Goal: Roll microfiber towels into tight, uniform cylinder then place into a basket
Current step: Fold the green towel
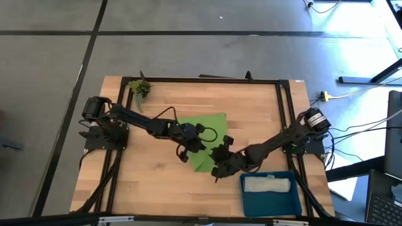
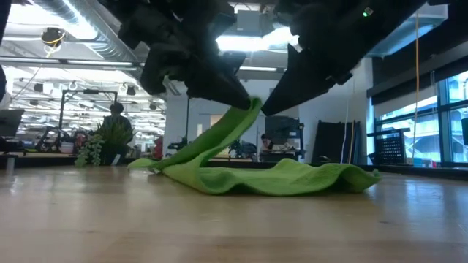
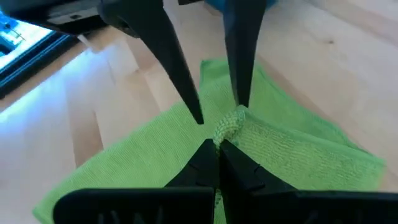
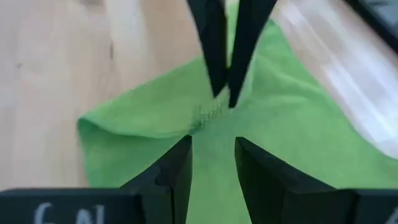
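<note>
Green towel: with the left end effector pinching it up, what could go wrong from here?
The left end effector is shut on only a small bunch of the green towel, so the towel could slip free. The right end effector stands partly open right beside that pinch; the two could collide. The towel is crumpled, so a roll may come out uneven.

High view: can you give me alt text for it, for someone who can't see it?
Seen from above, both grippers meet over a lime green towel mid-table, the left gripper shut on its edge, the right gripper open beside it. A pale towel lies in the teal basket; a plant sprig sits at the far corner.
</note>
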